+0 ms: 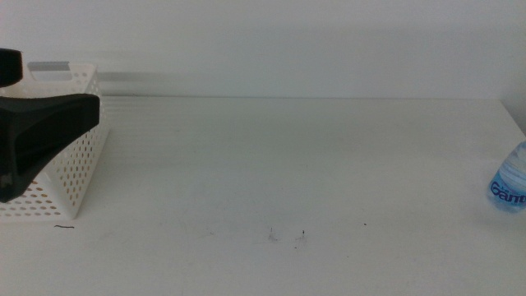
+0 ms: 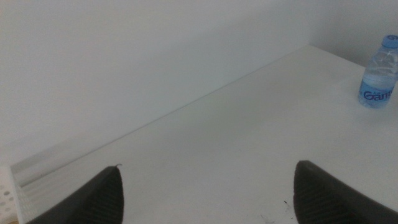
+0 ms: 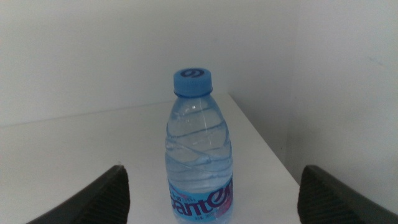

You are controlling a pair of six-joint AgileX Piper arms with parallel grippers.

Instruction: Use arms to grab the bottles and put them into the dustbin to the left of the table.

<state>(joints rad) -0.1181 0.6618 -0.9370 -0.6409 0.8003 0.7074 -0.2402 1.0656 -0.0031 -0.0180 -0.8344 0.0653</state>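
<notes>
**Bottle at the worktop's right edge**

Water bottle [image 1: 511, 185] stands upright near the white worktop's [image 1: 288, 164] right edge. Right gripper [image 3: 211, 193] faces it, jaws apart. Left gripper [image 1: 37, 140], jaws apart, hangs over the bin [image 1: 78, 168] at far left. Wide bare surface between.

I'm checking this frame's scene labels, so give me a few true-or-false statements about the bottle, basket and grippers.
1. The water bottle stands upright with its blue cap on. True.
2. The right gripper has closed on the bottle. False: its jaws are open, apart from it.
3. The left gripper is beside the white basket. True.
4. The bottle lies inside the basket. False: it stands on the table at the far right edge.
</notes>
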